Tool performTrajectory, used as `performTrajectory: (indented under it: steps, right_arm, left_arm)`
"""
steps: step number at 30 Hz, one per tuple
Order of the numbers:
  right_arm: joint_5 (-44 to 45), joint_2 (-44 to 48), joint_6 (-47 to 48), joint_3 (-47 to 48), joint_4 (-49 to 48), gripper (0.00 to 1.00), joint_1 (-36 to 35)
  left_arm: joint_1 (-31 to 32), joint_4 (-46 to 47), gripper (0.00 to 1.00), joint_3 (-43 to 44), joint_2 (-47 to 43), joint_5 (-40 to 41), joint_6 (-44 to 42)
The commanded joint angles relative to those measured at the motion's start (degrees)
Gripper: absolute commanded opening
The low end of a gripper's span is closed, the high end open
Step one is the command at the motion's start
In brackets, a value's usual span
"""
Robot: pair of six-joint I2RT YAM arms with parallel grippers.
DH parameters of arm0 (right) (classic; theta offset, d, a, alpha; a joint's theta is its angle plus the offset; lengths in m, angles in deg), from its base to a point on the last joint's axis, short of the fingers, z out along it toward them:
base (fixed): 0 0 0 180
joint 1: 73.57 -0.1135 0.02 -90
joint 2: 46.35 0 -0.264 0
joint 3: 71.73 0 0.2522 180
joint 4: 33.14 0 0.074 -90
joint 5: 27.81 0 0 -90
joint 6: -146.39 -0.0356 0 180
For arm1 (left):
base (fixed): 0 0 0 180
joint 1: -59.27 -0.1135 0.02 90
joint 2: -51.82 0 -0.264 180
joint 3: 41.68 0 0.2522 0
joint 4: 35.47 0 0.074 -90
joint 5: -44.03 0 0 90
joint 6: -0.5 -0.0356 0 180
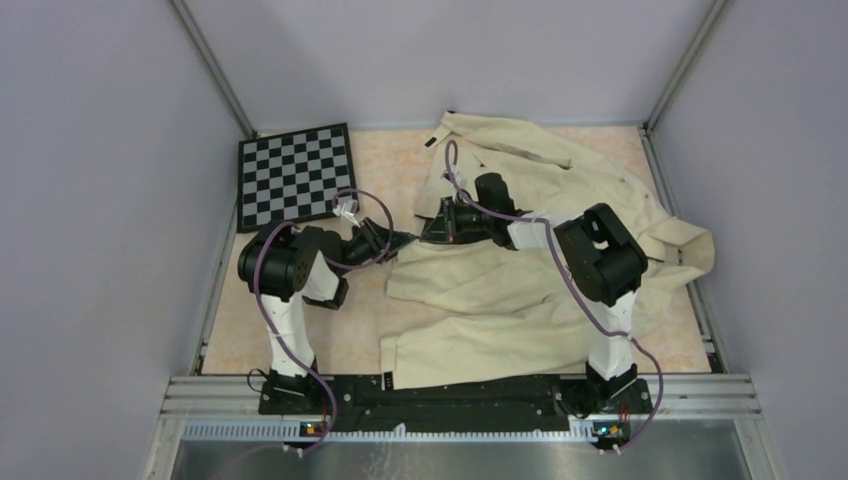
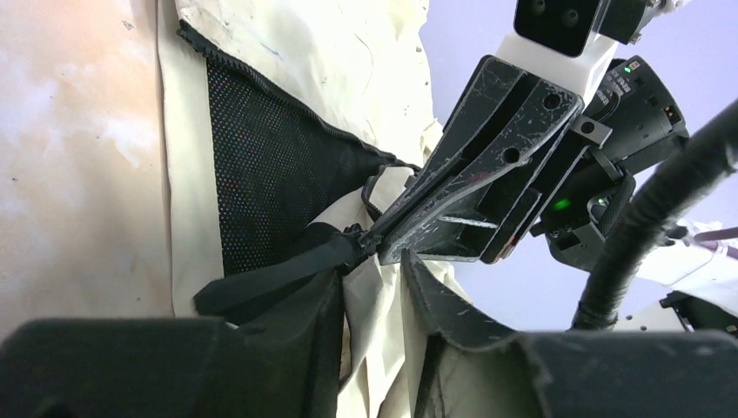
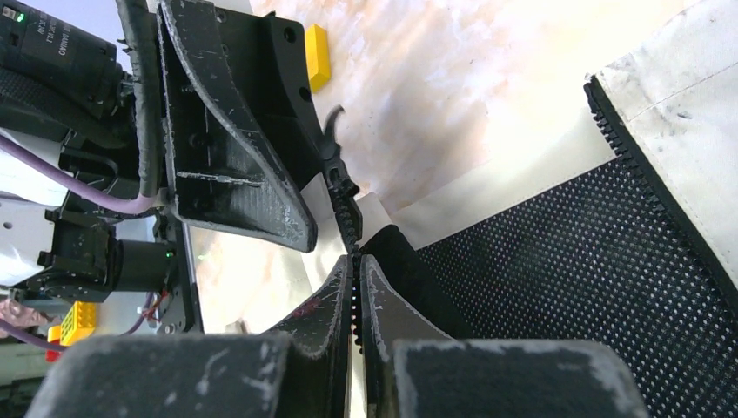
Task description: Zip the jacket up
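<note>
The jacket (image 1: 520, 290) is lying spread open over the middle and right of the table (image 1: 350, 330), with its collar toward the right of the overhead view and its hem toward the left. Both arms are reaching toward its hem, just left of the middle of that view. There the left gripper (image 1: 400, 240) and the right gripper (image 1: 432, 230) are meeting tip to tip.

In the right wrist view, the right gripper's fingers (image 3: 383, 305) are sitting almost closed at the bottom centre, pinching the zipper (image 3: 352, 218). Its dark teeth are running up out of the narrow slot between them. The black mesh lining (image 3: 592, 261) is showing on the lower right.

In the left wrist view, the left gripper's fingers (image 2: 444, 305) are standing slightly apart at the bottom, with cream cloth filling the gap. I cannot tell whether they are actually gripping it.

A checkerboard (image 1: 295, 175) is lying at the upper left of the table, clear of the jacket. A yellow block (image 3: 316, 57) is resting on the table beyond the left gripper.
</note>
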Motion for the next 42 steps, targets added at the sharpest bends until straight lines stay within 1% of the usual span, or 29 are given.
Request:
performTrajectory:
  steps: [1,2,5,6,7,8,10,11,15,16,17,20,24,32,33,38,41,42]
  right_arm:
    - [0.24,3.58,-0.08,-0.25,-2.66,0.0,0.24]
    - [0.44,3.61,-0.3,-0.28,-2.61,0.0,0.24]
    - [1.98,4.0,-0.49,-0.01,-1.26,0.0,0.22]
    - [2.41,4.13,-0.62,0.29,-0.57,0.0,0.3]
    - [2.75,4.29,-0.92,0.55,-0.11,0.0,0.28]
    - [3.23,4.4,-1.25,0.66,0.06,0.0,0.23]
    - [3.43,4.61,-1.95,0.6,-0.36,0.0,0.28]
    - [3.48,4.63,-2.2,0.6,-0.58,0.0,0.28]
    - [3.29,4.98,-2.4,0.2,-1.32,0.0,0.21]
    - [3.25,5.04,-2.52,0.03,-1.62,0.0,0.22]
    - [3.31,5.17,-2.55,-0.16,-1.99,0.0,0.17]
    - [3.22,5.24,-2.54,-0.37,-2.16,0.0,0.22]
    - [3.63,5.52,-2.36,-0.86,-1.49,0.0,0.0]
    - [4.55,7.24,-3.22,-1.75,-0.92,0.0,-0.72]
    - [4.44,7.17,-3.24,-1.61,-0.96,0.02,-0.74]
    - [4.1,6.76,-2.23,2.26,2.97,0.25,-0.75]
    - [3.13,6.57,-2.08,3.05,2.91,0.4,-0.75]
    - [2.86,6.36,-2.06,3.19,2.82,0.43,-0.75]
  left_arm:
    - [-0.3,6.33,0.28,0.24,0.61,1.76,-0.54]
    - [-0.3,6.18,0.22,-0.03,0.44,1.89,-1.09]
    - [-0.3,3.0,0.1,-0.21,-0.84,1.16,-4.88]
    - [-0.34,1.46,0.07,-0.46,-1.53,1.13,-6.79]
    - [-0.31,0.28,0.06,-0.6,-2.27,0.86,-8.85]
    - [-0.3,-0.21,0.1,-0.64,-2.72,0.09,-10.63]
    - [-0.3,0.52,0.23,-1.01,-3.36,-1.32,-12.74]
    - [-0.37,0.99,0.26,-1.25,-3.62,-1.86,-13.07]
    - [-1.0,1.08,0.28,-1.77,-4.2,-2.74,-12.41]
    - [-1.41,1.9,0.27,-1.96,-4.05,-2.76,-11.63]
    - [-1.78,3.06,0.23,-2.09,-3.59,-3.01,-10.58]
    - [-2.4,6.38,0.16,-1.93,-1.88,-3.76,-7.7]
    - [-2.5,7.91,0.01,-1.53,-0.36,-4.17,-6.88]
    - [-2.5,3.65,0.0,-1.54,-2.73,-5.74,-12.05]
    - [-2.5,3.07,0.0,-1.58,-3.35,-6.12,-12.93]
    - [-2.48,-1.9,0.0,-1.55,-6.48,-8.3,-18.4]
    - [-2.5,-0.82,0.0,-2.05,-6.93,-9.79,-19.23]
    - [-2.5,0.53,0.0,-2.17,-6.85,-10.31,-19.08]
